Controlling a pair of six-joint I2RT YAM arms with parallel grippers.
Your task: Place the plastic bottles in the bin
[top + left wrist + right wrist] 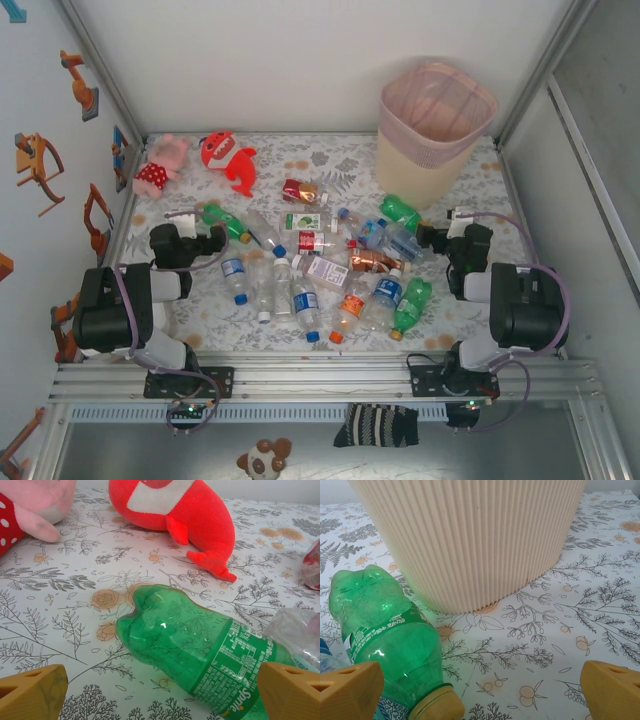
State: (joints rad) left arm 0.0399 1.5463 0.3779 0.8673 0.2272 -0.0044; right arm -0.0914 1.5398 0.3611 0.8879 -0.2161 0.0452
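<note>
Two robot arms work a flowered table [210, 322] strewn with plastic bottles [320, 272], most of them lying between the arms while the bin [420, 172] stands at the far right. The left gripper [212, 238] is spread wide and holds nothing, and its yellow fingertips [32, 692] flank a green Sprite bottle [195, 647] lying on its side. A crushed clear bottle [295, 630] lies just beside its label end. The red plush toy [175, 515] and pink plush toy [30, 505] sit beyond it. The right gripper [481, 692] is equally wide and empty. It faces the bin's ribbed cream wall, with a second green bottle [385, 630] off to its left side, its base just beside the foot of the bin. The risks look plain. The smooth, rounded plastic could squirt out of a closing grip, and the Sprite bottle's neighbour could be pinched or dragged along with it. On the right, the bottle is off-centre between the jaws, so closing there may only shove it, and a reach too far forward could knock the bin. The bin is tall, and a bottle carried too low would likely strike the pink rim and drop back onto the table.
</note>
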